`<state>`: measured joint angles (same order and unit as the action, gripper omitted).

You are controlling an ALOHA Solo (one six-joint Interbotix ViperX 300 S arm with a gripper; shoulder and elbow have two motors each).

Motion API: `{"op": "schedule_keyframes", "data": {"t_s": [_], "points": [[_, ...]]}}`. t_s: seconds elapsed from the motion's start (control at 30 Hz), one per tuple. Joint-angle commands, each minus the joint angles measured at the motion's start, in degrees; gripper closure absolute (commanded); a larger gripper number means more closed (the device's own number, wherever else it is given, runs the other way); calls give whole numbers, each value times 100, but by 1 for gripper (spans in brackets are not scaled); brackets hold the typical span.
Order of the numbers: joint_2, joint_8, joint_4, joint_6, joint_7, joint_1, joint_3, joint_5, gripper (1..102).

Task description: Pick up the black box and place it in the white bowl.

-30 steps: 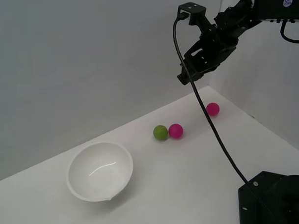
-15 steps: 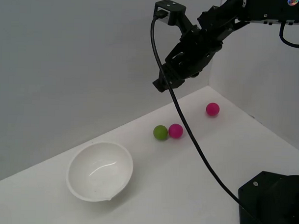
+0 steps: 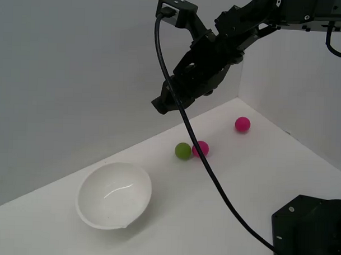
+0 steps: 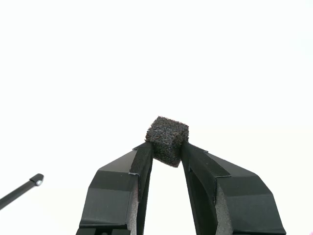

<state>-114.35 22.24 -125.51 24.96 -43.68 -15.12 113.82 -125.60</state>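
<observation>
A small matte black box point(image 4: 167, 140) is pinched between my two fingertips in the wrist view, with plain white behind it. My gripper point(image 4: 167, 152) is shut on it. In the exterior view my gripper point(image 3: 160, 104) hangs high above the table, up and to the exterior view's right of the white bowl point(image 3: 114, 194). The box itself is too small to pick out in that view. The bowl sits on the white table point(image 3: 212, 213) with its hollow showing nothing inside.
A green ball point(image 3: 183, 151) and a pink ball point(image 3: 201, 148) touch each other near the table's middle. Another pink ball point(image 3: 243, 124) lies farther back at the exterior view's right. The black robot base point(image 3: 309, 233) fills the lower right corner. A black cable point(image 3: 213, 179) dangles from the arm.
My arm has carried the gripper toward the exterior view's left, from above the far pink ball to a spot nearer the bowl. Balls and bowl have stayed put.
</observation>
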Motion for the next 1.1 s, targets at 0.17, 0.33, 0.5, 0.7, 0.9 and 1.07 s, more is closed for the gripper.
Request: {"op": "schedule_keyframes", "data": {"t_s": [0.17, 0.33, 0.5, 0.7, 0.9, 1.07], "points": [[-9, 35, 35, 334, 281, -510, 35, 62, 79], [176, 35, 35, 466, 413, -809, -141, 53, 79], [343, 35, 44, 598, 677, -1160, -308, 62, 79], [563, 35, 44, 747, 905, -1564, -519, 70, 79], [765, 35, 35, 835, 1143, -1890, -721, 62, 79], [940, 35, 35, 888, 1248, -2109, -896, 62, 79]]}}
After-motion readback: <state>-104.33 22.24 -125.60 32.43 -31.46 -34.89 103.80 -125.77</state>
